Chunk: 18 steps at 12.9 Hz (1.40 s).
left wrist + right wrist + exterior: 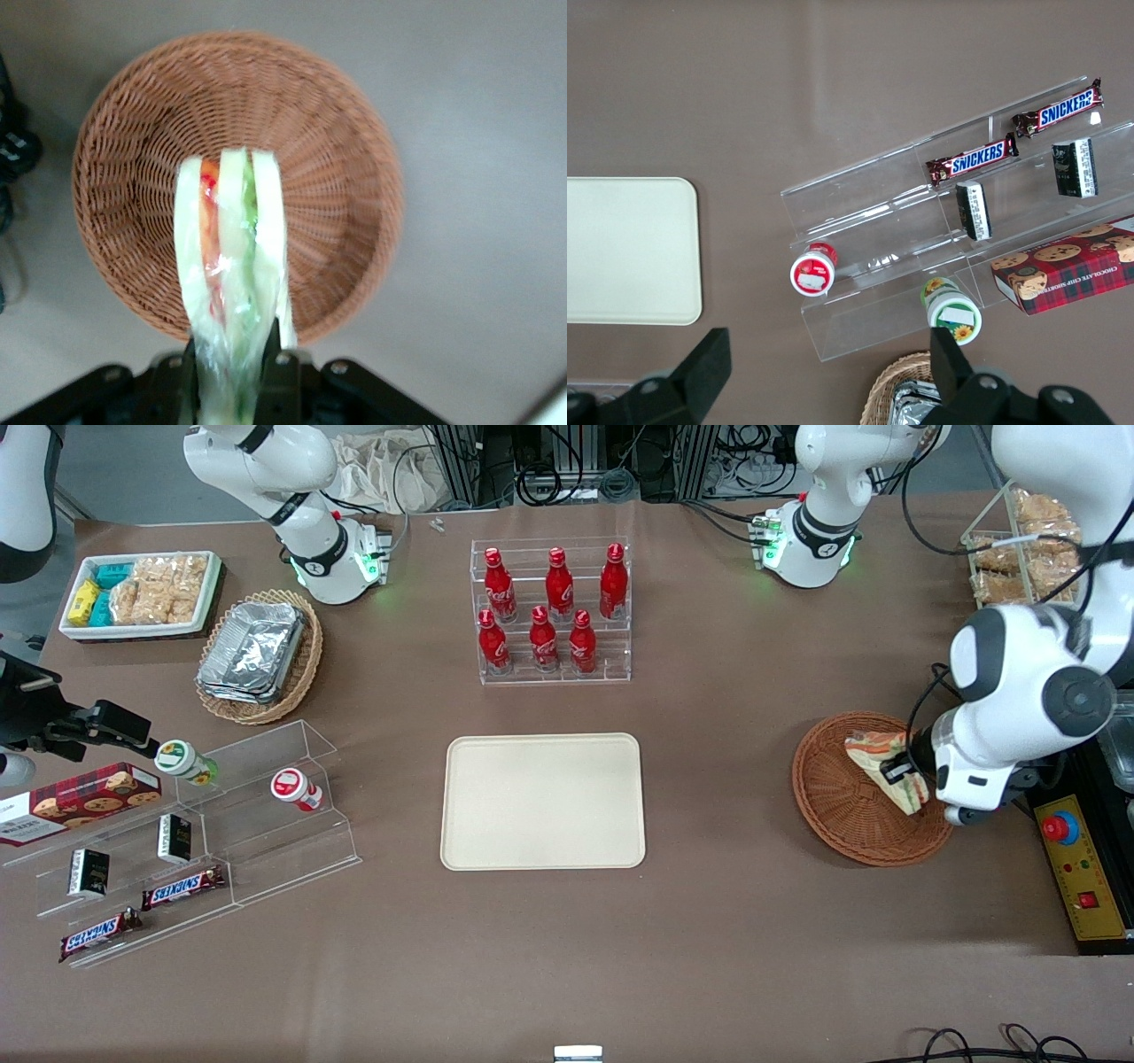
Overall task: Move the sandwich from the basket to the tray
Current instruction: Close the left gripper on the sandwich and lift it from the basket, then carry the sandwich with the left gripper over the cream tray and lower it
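- Your gripper (905,772) sits over the basket (828,806), at the working arm's end of the table, with its fingers (276,372) closed on the sandwich (881,765).
- In the left wrist view the sandwich (232,266) hangs from the fingers with the wicker of the basket (124,159) underneath it. It looks lifted clear of the weave, though you cannot be sure nothing is touching.
- The wedge's long axis runs straight out from the fingers. The bread and filling layers stand on edge, pinched across their thickness through the clear wrap.
- The tray (542,801) lies well apart from the basket, toward the middle of the table and the parked arm's end, at about the same nearness to the front camera.
- So the coming move is mostly a sideways carry from basket to tray, once you judge the sandwich is above the basket rim.
- The tray surface is bare, so any spot on it should take the wedge.
- Watch the wrap: it looks slippery, and the hold is near one end.
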Motion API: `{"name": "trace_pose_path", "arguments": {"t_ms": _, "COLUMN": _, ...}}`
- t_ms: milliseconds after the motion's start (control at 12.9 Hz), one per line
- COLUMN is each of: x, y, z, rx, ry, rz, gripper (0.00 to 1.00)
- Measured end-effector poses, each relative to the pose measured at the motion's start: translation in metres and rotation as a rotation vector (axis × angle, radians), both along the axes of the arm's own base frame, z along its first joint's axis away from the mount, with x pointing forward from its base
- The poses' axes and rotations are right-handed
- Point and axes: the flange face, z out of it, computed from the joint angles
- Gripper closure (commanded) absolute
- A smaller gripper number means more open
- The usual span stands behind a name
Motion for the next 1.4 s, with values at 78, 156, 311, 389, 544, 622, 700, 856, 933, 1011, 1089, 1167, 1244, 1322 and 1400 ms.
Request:
{"name": "trace_pose_path", "arguments": {"t_ms": 78, "x": 0.000, "y": -0.020, "z": 0.031, "rx": -0.001, "ry": 0.005, "rz": -0.030, "gripper": 1.00}}
{"name": "trace_pose_path", "arguments": {"t_ms": 156, "x": -0.001, "y": -0.043, "z": 0.058, "rx": -0.006, "ry": 0.006, "rz": -0.065, "gripper": 1.00}}
{"name": "trace_pose_path", "arguments": {"t_ms": 311, "x": -0.007, "y": -0.092, "z": 0.092, "rx": -0.023, "ry": -0.008, "rz": -0.151, "gripper": 1.00}}
{"name": "trace_pose_path", "arguments": {"t_ms": 389, "x": -0.013, "y": -0.121, "z": 0.100, "rx": -0.034, "ry": -0.020, "rz": -0.202, "gripper": 1.00}}
{"name": "trace_pose_path", "arguments": {"t_ms": 544, "x": -0.027, "y": -0.178, "z": 0.100, "rx": -0.061, "ry": -0.037, "rz": -0.293, "gripper": 1.00}}
{"name": "trace_pose_path", "arguments": {"t_ms": 622, "x": -0.032, "y": -0.205, "z": 0.095, "rx": -0.082, "ry": -0.052, "rz": -0.322, "gripper": 1.00}}
{"name": "trace_pose_path", "arguments": {"t_ms": 700, "x": -0.036, "y": -0.230, "z": 0.086, "rx": -0.106, "ry": -0.062, "rz": -0.337, "gripper": 1.00}}
{"name": "trace_pose_path", "arguments": {"t_ms": 856, "x": -0.041, "y": -0.277, "z": 0.058, "rx": -0.129, "ry": -0.086, "rz": -0.375, "gripper": 1.00}}
{"name": "trace_pose_path", "arguments": {"t_ms": 933, "x": -0.043, "y": -0.298, "z": 0.040, "rx": -0.119, "ry": -0.099, "rz": -0.401, "gripper": 1.00}}
{"name": "trace_pose_path", "arguments": {"t_ms": 1011, "x": -0.045, "y": -0.315, "z": 0.020, "rx": -0.107, "ry": -0.103, "rz": -0.425, "gripper": 1.00}}
{"name": "trace_pose_path", "arguments": {"t_ms": 1089, "x": -0.047, "y": -0.329, "z": -0.001, "rx": -0.104, "ry": -0.095, "rz": -0.446, "gripper": 1.00}}
{"name": "trace_pose_path", "arguments": {"t_ms": 1167, "x": -0.048, "y": -0.339, "z": -0.022, "rx": -0.106, "ry": -0.081, "rz": -0.468, "gripper": 1.00}}
{"name": "trace_pose_path", "arguments": {"t_ms": 1244, "x": -0.048, "y": -0.349, "z": -0.040, "rx": -0.108, "ry": -0.066, "rz": -0.491, "gripper": 1.00}}
{"name": "trace_pose_path", "arguments": {"t_ms": 1322, "x": -0.049, "y": -0.358, "z": -0.056, "rx": -0.108, "ry": -0.056, "rz": -0.513, "gripper": 1.00}}
{"name": "trace_pose_path", "arguments": {"t_ms": 1400, "x": -0.050, "y": -0.365, "z": -0.070, "rx": -0.107, "ry": -0.056, "rz": -0.528, "gripper": 1.00}}
